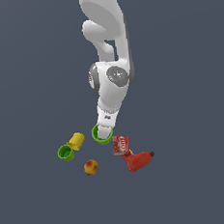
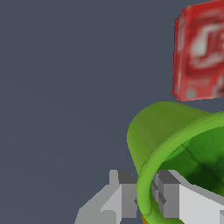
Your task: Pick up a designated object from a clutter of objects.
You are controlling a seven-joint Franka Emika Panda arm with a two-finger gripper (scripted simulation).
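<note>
The larger green cup lies tilted on the grey floor in the middle of the clutter. In the wrist view its tapering side and thick rim fill the lower right. My gripper reaches down onto its rim. In the wrist view the gripper straddles the rim, with one grey finger outside the wall and the other inside the cup. Both fingers press against the rim. The cup does not look lifted.
A yellow cup and the smaller green cup lie to the exterior view's left. An apple lies in front. A red box, also in the wrist view, and a red drill-like tool lie to the right.
</note>
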